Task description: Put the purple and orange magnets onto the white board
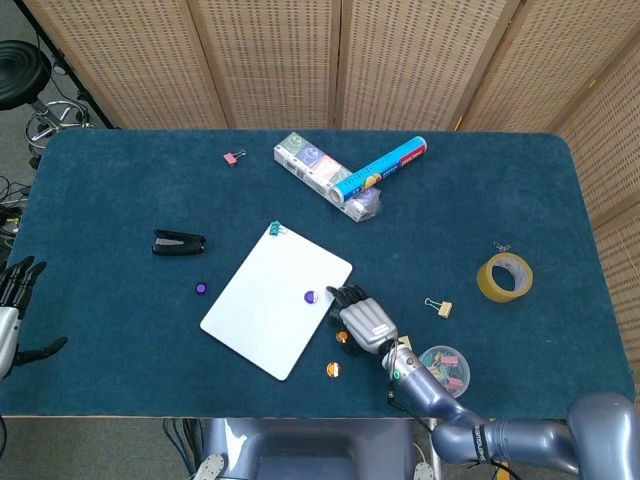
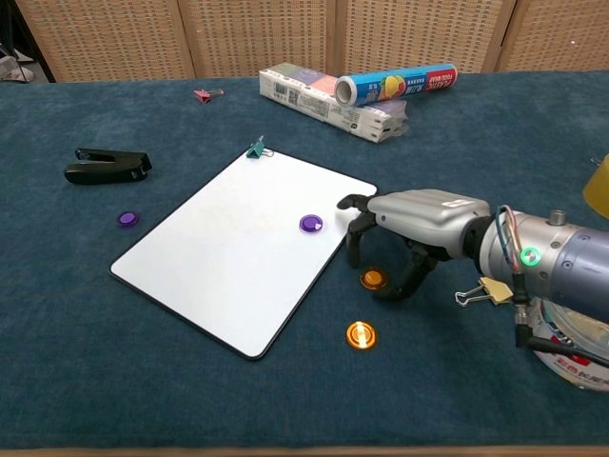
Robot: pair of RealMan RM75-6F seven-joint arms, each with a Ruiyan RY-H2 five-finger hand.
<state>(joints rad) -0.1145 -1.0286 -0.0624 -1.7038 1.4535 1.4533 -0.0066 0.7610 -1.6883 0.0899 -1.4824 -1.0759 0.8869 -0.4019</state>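
Silver right hand, black fingers, green-lit wrist.

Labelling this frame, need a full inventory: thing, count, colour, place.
white board: 1, white, table centre, teal clip on its far corner
purple magnets: 2, one on the board, one on the cloth left of it
orange magnets: 2, on the cloth right of the board, one under the right hand, one nearer
stapler: 1, black, left
pink binder clip: 1, far left
boxes and foil roll: far centre
gold binder clip: 1, right
tape roll: 1, yellow, right
clip tub: 1, clear, near right
left hand: open, left edge
right hand: open, above an orange magnet
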